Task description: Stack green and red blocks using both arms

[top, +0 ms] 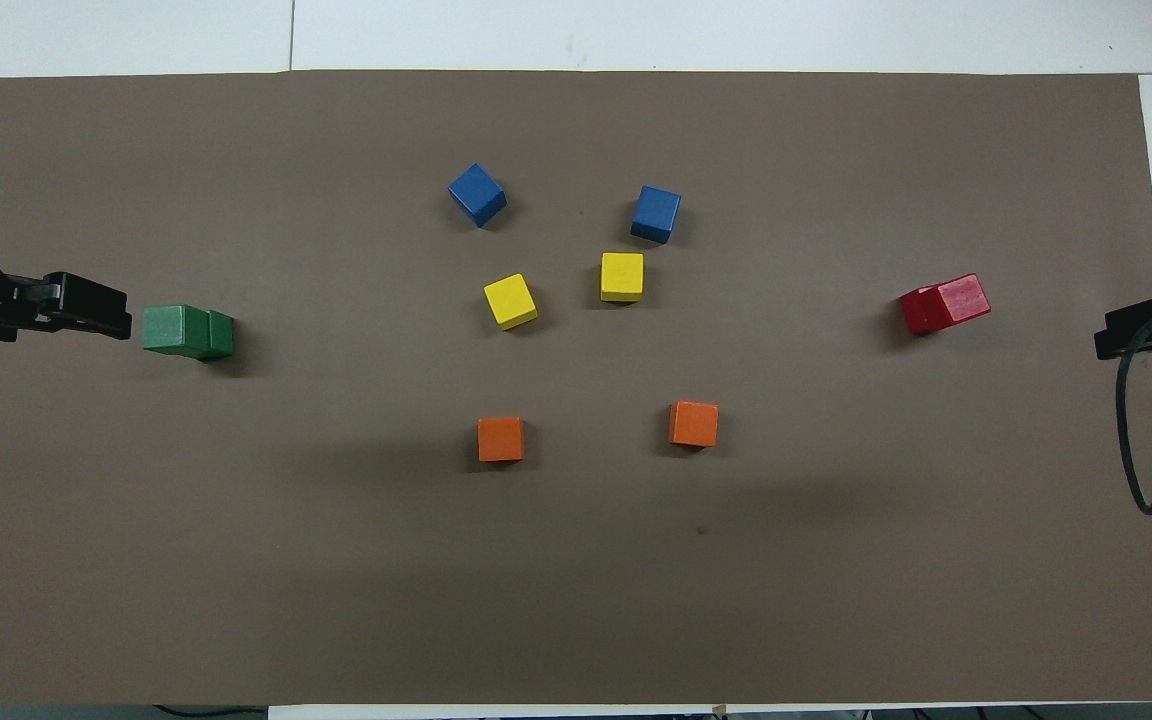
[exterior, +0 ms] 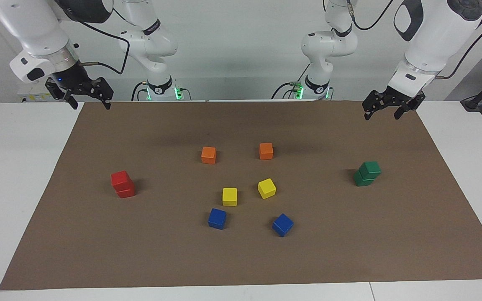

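Note:
Two dark green blocks [exterior: 367, 173] stand stacked one on the other, the upper one a little offset, toward the left arm's end of the brown mat; the stack also shows in the overhead view [top: 187, 332]. Two red blocks [exterior: 122, 184] stand stacked the same way toward the right arm's end, also seen from overhead [top: 946, 304]. My left gripper [exterior: 382, 116] is open and empty, raised over the mat's edge, apart from the green stack; from overhead it [top: 122, 312] shows beside that stack. My right gripper [exterior: 91, 105] is open and empty, raised over the mat's edge at the red stack's end [top: 1108, 341].
In the middle of the mat [exterior: 241, 259] lie two orange cubes [exterior: 208, 155] [exterior: 266, 151], two yellow cubes [exterior: 229, 196] [exterior: 267, 188] and two blue cubes [exterior: 217, 218] [exterior: 283, 225], all single and apart. White table surrounds the mat.

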You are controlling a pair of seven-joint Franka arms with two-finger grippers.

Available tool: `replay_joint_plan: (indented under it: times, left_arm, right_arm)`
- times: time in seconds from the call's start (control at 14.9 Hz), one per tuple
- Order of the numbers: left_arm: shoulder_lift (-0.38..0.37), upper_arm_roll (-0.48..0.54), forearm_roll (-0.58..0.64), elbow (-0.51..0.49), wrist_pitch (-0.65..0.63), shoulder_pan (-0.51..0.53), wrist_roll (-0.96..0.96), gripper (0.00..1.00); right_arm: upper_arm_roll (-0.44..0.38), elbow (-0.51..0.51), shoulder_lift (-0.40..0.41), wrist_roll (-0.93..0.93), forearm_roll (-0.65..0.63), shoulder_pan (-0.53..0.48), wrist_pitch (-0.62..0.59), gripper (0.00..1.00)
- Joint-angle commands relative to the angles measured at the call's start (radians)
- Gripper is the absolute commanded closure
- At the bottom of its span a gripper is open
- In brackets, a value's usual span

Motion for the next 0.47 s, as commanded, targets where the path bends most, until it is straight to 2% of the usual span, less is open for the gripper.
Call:
replay_joint_plan:
  times: [0.0, 0.4]
  left_arm:
    - [-0.019, 0.0, 0.008, -0.019, -0.006, 0.0, -0.005, 0.0]
    - [-0.019, 0.0, 0.008, -0.019, -0.006, 0.0, -0.005, 0.0]
  right_arm:
    - [0.0, -0.037, -0.029, -0.019, -0.026, -0.006, 0.028, 0.0]
    - [0.001, -0.037, -0.029, -0.012, -0.023, -0.006, 0.028, 0.0]
